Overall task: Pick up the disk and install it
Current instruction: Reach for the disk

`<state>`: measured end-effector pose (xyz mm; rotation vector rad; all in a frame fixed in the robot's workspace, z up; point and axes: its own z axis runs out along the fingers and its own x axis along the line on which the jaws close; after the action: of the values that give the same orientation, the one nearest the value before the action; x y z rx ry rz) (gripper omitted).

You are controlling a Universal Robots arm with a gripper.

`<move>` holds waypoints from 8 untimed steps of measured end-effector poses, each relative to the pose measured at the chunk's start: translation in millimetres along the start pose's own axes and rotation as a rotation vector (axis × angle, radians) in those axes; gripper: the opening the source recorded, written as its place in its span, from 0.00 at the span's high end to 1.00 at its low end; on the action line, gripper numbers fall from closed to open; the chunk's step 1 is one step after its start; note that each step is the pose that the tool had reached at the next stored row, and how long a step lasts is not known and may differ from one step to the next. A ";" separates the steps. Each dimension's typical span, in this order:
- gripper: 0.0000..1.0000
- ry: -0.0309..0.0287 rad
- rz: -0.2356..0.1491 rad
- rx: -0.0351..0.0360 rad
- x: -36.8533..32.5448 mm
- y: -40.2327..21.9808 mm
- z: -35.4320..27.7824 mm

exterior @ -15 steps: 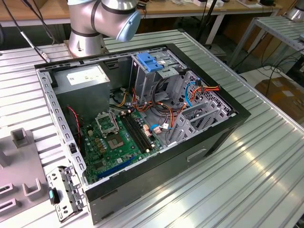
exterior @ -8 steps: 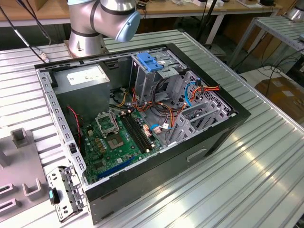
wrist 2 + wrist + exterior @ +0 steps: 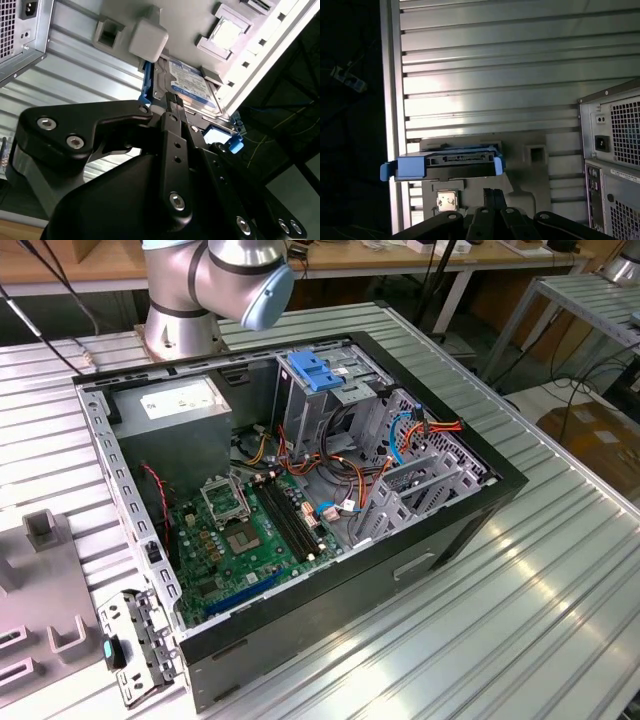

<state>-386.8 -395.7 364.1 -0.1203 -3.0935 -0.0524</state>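
Hovering gripper (image 3: 493, 194) hangs just beside the disk (image 3: 455, 165).

Arm (image 3: 215, 280): the exterior view's upper edge cuts it off above the base and one joint.
Disk (image 3: 192, 82): in the second wrist view the gripper (image 3: 175, 102) covers its nearer part. In the first wrist view we see it edge-on, so its face is hidden. Its label's print is too small for us to read.
Gripper contact: we cannot tell whether it touches the disk.
Grey fixture (image 3: 40, 580): cut off by the exterior view's left edge.
Computer case (image 3: 612, 130): cut off by the picture's edge in both wrist views.
Board (image 3: 250, 530): its small parts are too fine for us to tell apart.
Table (image 3: 520, 620): it runs past the exterior view's edges.
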 end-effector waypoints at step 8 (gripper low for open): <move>0.89 -0.0055 0.000 -0.0003 44.5 11.6 3.1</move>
<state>-430.3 -380.6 363.5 -0.1203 -3.0990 -0.0527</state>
